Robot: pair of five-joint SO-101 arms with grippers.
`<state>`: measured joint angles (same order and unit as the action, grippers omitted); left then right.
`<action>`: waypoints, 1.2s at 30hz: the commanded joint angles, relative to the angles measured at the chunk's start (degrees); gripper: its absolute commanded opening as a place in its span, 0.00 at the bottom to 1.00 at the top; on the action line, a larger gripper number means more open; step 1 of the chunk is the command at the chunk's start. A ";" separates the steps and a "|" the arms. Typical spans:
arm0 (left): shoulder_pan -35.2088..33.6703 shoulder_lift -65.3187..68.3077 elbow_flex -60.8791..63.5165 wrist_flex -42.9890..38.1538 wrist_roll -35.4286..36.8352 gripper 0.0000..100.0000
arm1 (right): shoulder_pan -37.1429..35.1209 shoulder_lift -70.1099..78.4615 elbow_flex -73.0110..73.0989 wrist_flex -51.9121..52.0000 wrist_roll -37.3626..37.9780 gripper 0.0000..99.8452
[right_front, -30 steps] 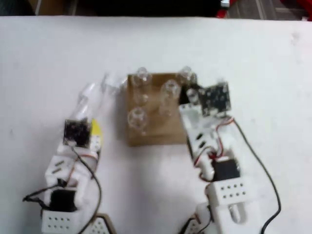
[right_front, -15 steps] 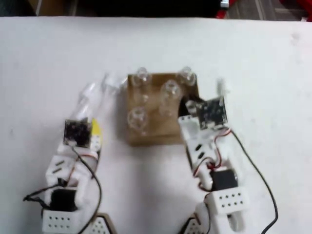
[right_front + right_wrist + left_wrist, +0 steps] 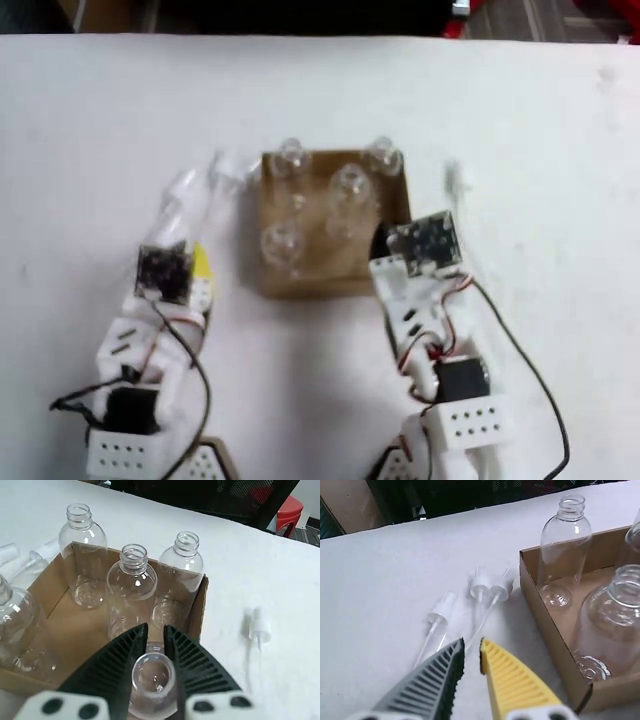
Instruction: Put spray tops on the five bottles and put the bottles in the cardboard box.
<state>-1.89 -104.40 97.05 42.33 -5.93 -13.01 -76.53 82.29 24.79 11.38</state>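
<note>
The cardboard box [image 3: 330, 270] sits mid-table with several clear open-necked bottles standing in it, such as one at the back [image 3: 290, 157] and one in the middle [image 3: 132, 587]. My right gripper [image 3: 156, 632] is shut on another clear bottle [image 3: 152, 680] at the box's near right side [image 3: 383, 242]. Three spray tops [image 3: 480, 586] lie on the table left of the box [image 3: 215, 175], just beyond my left gripper [image 3: 471, 650], whose grey and yellow fingers are slightly open and hold nothing. A lone spray top [image 3: 257, 625] lies right of the box [image 3: 452, 180].
Both arms' bases stand at the near table edge, the left arm [image 3: 150, 330] and the right arm [image 3: 440, 370]. White tabletop [image 3: 560, 150] stretches wide on the far side and to the right. A dark chair and red object show beyond the far edge.
My right arm has drawn back toward the near edge along the box's right side, carrying the bottle. The left arm shifted only slightly.
</note>
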 commanded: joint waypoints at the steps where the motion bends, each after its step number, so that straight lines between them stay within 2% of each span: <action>1: 0.66 -0.40 -0.09 -0.88 -0.79 0.06 | 0.40 -0.57 -0.26 0.31 0.18 0.02; 9: 0.66 -0.40 -0.09 -0.88 -0.79 0.06 | 0.31 -0.57 -0.26 0.40 0.18 0.02; 15: 0.66 -0.40 -0.09 -0.88 -0.79 0.06 | -3.74 -0.22 -0.18 0.48 0.79 0.13; 29: 0.75 -0.40 -0.09 -0.88 -0.79 0.06 | -4.44 -0.57 -0.53 0.48 0.79 0.12; 32: 0.75 -0.40 -0.09 -0.88 -0.79 0.06 | -3.30 -0.57 -0.53 0.40 0.44 0.12; 36: 0.75 -0.40 -0.09 -0.88 -0.79 0.06 | 1.89 -0.66 -1.93 0.40 0.18 0.12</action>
<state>-1.89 -104.40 97.05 42.33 -5.93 -15.65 -76.53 82.37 24.88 11.47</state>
